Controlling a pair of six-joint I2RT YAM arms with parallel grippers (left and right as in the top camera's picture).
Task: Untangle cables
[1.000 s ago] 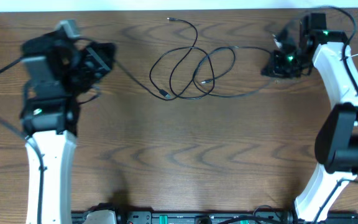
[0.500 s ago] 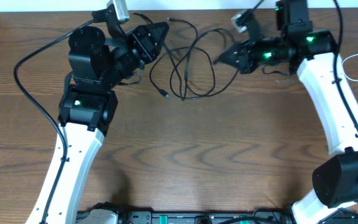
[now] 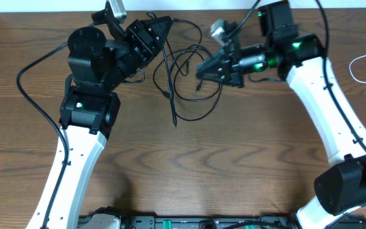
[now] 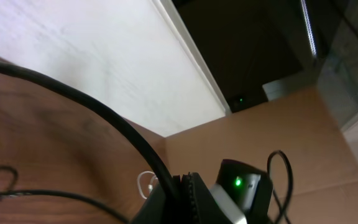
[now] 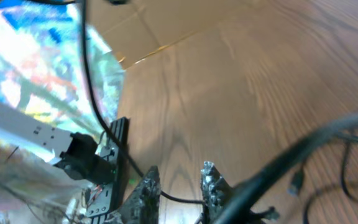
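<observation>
Both of my arms are now crowding the upper middle of the overhead view. A second ago they were sitting far apart, one at the left edge and one in the upper right corner. My left fingers (image 3: 164, 25) are staying pinched fully shut. A black strand (image 3: 168, 83) seems to be running out of them and trailing down toward the middle of the frame, its lower end (image 3: 174, 122) hanging in the air. My right fingers (image 3: 200, 71) are pointing left into the tangle and are just parting. In the right wrist view they are standing a little apart with bare wood showing between them and a thin strand crossing low in the gap, so I am judging that they are gripping nothing.

The black cables (image 3: 192, 76) are lying between the two sets of fingers, at upper centre. A second ago they were spreading in wide flat loops; now they are bunching into a narrower bundle, with that one strand drawn out below it. I am taking this to mean a length is coming free while the crossings are remaining overlapped. The white cable (image 3: 365, 67) is keeping its place at the right edge, well apart from the black ones. I am reckoning the next move is calling for a fresh hold with my right fingers on a separate strand.
</observation>
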